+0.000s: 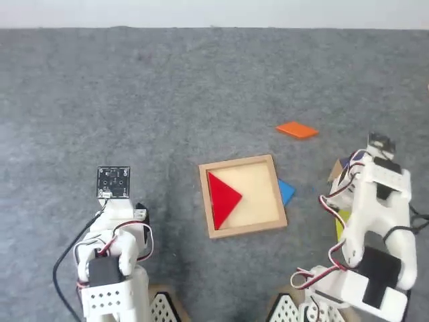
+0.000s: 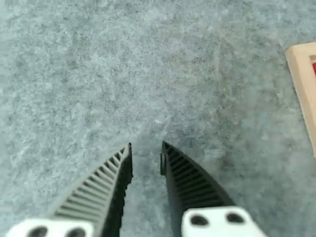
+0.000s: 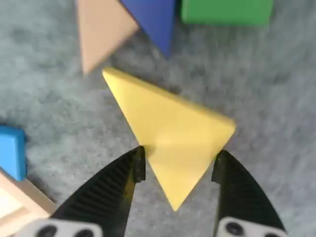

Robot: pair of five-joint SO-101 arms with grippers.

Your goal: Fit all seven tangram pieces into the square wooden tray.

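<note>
Right of the tray (image 1: 271, 165), right gripper (image 3: 180, 153) sits spread astride the yellow triangle (image 3: 173, 131), likely lining up a pinch. Left gripper (image 2: 146, 146) hangs narrowly parted, empty, over carpet (image 2: 98, 74).

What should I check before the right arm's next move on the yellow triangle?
1. Right pincer open, straddling yellow triangle: ok.
2. Fingers touching its edges: cannot tell.
3. Tray has free room beside red triangle: ok.
4. Left pincer off the tray, over bare carpet: ok.
5. Tray filled: not ok, just the red triangle inside.
</note>
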